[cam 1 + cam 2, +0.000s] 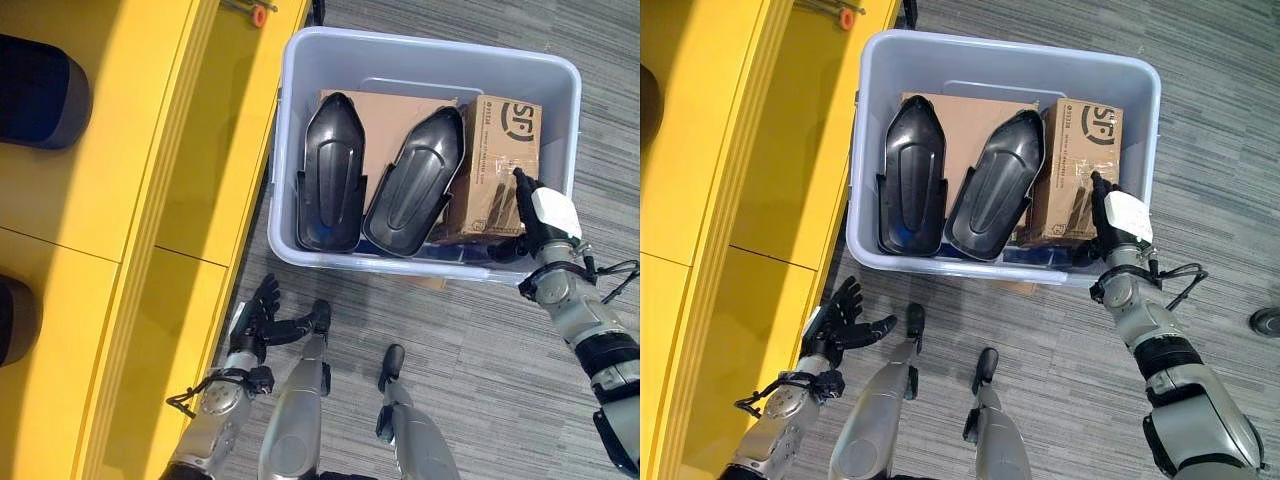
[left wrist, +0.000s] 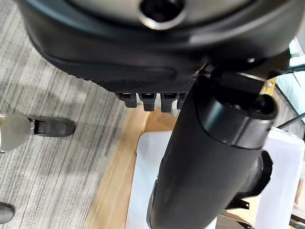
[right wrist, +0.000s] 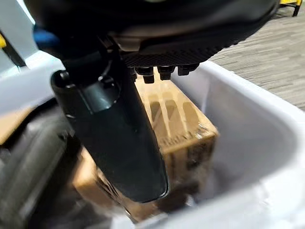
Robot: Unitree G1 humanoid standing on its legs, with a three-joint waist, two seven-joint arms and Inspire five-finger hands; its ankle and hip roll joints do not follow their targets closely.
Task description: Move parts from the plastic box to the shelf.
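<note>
Eye views: our right hand (image 1: 545, 215) reaches over the plastic box's (image 1: 300, 120) near rim, fingers straight, tips at the cardboard carton (image 1: 500, 165). Two black parts (image 1: 330, 175) lie side by side inside. Our left hand (image 1: 262, 318) hangs spread and empty beside the yellow shelf (image 1: 120, 200).

Right wrist view: straight fingers (image 3: 150, 76) above the carton, gripping nothing.

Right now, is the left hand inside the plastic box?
No, the left hand hangs open over the floor, outside the plastic box, beside the yellow shelf.
</note>
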